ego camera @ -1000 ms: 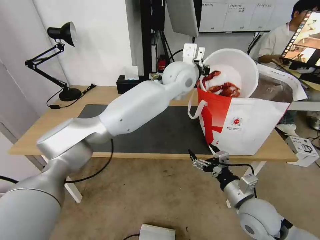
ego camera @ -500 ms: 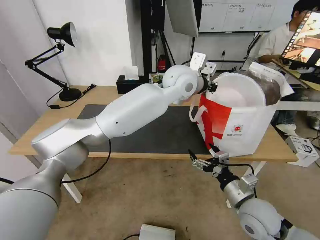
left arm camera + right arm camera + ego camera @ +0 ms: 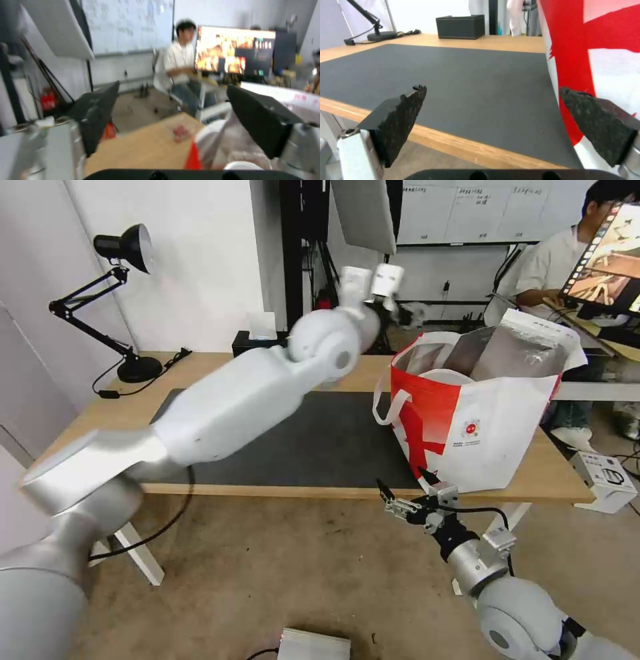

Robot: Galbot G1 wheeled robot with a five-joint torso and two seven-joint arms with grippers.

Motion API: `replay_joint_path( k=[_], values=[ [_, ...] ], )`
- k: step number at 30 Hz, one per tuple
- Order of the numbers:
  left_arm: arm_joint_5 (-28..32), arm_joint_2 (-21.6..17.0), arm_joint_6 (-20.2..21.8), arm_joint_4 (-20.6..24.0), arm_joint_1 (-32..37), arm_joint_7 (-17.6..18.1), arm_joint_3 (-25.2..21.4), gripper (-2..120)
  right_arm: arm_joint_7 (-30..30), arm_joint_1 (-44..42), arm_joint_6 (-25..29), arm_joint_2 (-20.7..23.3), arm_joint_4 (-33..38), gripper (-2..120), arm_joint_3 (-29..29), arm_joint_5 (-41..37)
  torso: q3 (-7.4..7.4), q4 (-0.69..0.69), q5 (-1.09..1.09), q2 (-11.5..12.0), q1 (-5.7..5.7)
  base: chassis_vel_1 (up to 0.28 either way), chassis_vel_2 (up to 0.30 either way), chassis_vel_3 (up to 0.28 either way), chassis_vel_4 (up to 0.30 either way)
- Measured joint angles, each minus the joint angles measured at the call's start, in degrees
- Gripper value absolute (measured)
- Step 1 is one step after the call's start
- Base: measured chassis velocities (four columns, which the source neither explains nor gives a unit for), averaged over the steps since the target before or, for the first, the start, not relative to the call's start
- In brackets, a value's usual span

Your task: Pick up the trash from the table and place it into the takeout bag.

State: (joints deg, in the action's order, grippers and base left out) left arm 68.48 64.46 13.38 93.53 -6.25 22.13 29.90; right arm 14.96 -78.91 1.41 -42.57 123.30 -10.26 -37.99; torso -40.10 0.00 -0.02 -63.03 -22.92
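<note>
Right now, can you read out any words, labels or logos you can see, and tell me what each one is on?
No text reads clearly.
Takeout bag: small round red logo with a line of print under it, too small to read.
Whiteboard behind: handwriting, too small.
Monitor at right: images, no legible words.
Left wrist view: blurred, nothing readable.

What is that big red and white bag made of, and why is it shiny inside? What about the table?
The takeout bag looks like soft, matte fabric or coated paper, since its sides crease and sag. Its inside shines silver with crinkles, so likely foil. The table looks like pale wood or wood-look board, with a faint grain. The mat looks like dull dark grey rubber or felt.
</note>
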Motion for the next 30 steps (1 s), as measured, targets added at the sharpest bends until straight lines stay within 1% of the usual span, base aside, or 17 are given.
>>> replay_joint_path(
  k=[1,4,6,7,8,9,12,13,15,16,17,19,20,22,27,28,30],
  values=[
    [0.0,0.0,0.0,0.0,0.0,0.0,0.0,93,0.0,0.0,0.0,0.0,0.0,100,0.0,0.0,0.00,0.00,0.00,0.0,0.00,0.000,0.000,0.000,0.000],
    [-3.3,-8.4,-5.0,4.7,6.8,-2.0,-2.8,99,0.0,0.0,0.0,0.0,0.0,100,0.0,0.0,0.00,-0.02,0.00,0.0,0.00,0.000,0.000,0.000,0.000],
    [-4.0,-9.9,-5.8,5.4,8.3,-2.3,-3.5,99,0.0,0.0,0.0,0.0,0.0,100,0.0,0.0,0.00,-0.02,0.00,0.0,0.00,0.000,0.000,0.000,0.000],
    [-6.4,-14.7,-8.1,7.6,14.2,-3.4,-6.9,100,0.0,0.0,0.0,0.0,0.0,100,0.0,0.0,0.00,0.03,-0.04,0.0,-0.01,0.000,0.000,0.000,0.000],
    [-8.1,-17.0,-9.2,8.7,17.4,-4.0,-9.3,100,0.0,0.0,0.0,0.0,0.0,100,0.0,0.0,0.00,0.04,-0.04,0.0,0.00,0.000,0.000,0.000,0.000],
    [-8.1,-17.0,-9.2,8.7,17.4,-4.0,-9.3,100,0.0,0.0,0.0,0.0,0.0,100,0.0,0.0,0.00,0.04,-0.04,0.0,0.00,0.000,0.000,0.000,0.000],
    [-18.0,-23.4,-13.3,11.4,31.9,-7.7,-20.1,100,0.0,0.0,0.0,0.0,0.0,100,0.0,0.0,0.00,0.00,-0.03,0.0,0.00,0.000,0.000,0.000,0.000],
    [-18.0,-23.4,-13.3,11.4,31.9,-7.7,-20.1,100,0.0,0.0,0.0,0.0,0.0,100,0.0,0.0,0.00,0.00,-0.03,0.0,0.00,0.000,0.000,0.000,0.000],
    [-21.4,-26.9,-14.6,14.7,43.4,-9.0,-29.2,100,0.0,0.0,0.0,0.0,0.0,100,0.0,0.0,0.00,0.02,-0.02,0.0,0.00,0.000,0.000,0.000,0.000],
    [-21.4,-26.9,-14.6,14.7,43.4,-9.0,-29.2,100,0.0,0.0,0.0,0.0,0.0,100,0.0,0.0,0.00,0.02,-0.02,0.0,0.00,0.000,0.000,0.000,0.000],
    [-23.0,-27.9,-15.7,15.4,47.7,-9.5,-31.9,100,0.0,0.0,0.0,0.0,0.0,100,0.0,0.0,0.01,0.06,0.03,0.0,0.01,0.000,0.000,0.000,0.000],
    [-26.1,-28.9,-17.7,16.6,55.0,-10.3,-35.8,100,0.0,0.0,0.0,0.0,0.0,100,0.0,0.0,0.01,0.01,-0.03,0.0,0.01,0.000,0.000,0.000,0.000],
    [-26.1,-28.9,-17.7,16.6,55.0,-10.3,-35.8,100,0.0,0.0,0.0,0.0,0.0,100,0.0,0.0,0.01,0.01,-0.03,0.0,0.01,0.000,0.000,0.000,0.000],
    [-27.0,-29.1,-18.7,18.0,60.3,-10.4,-39.1,100,0.0,0.0,0.0,0.0,0.0,100,0.0,0.0,0.00,0.00,0.02,0.0,0.01,0.000,0.000,0.000,0.000],
    [-28.8,-27.1,-19.1,20.3,68.9,-9.3,-45.5,100,0.0,0.0,0.0,0.0,0.0,100,0.0,0.0,0.01,-0.02,0.02,0.0,0.01,0.000,0.000,0.000,0.000],
    [-28.8,-27.1,-19.1,20.3,68.9,-9.3,-45.5,100,0.0,0.0,0.0,0.0,0.0,100,0.0,0.0,0.01,-0.02,0.02,0.0,0.01,0.000,0.000,0.000,0.000],
    [-30.8,-25.1,-19.2,21.4,75.1,-9.0,-50.4,100,0.0,0.0,0.0,0.0,0.0,100,0.0,0.0,0.01,-0.02,0.01,0.0,0.00,0.000,0.000,0.000,0.000]
  ],
)
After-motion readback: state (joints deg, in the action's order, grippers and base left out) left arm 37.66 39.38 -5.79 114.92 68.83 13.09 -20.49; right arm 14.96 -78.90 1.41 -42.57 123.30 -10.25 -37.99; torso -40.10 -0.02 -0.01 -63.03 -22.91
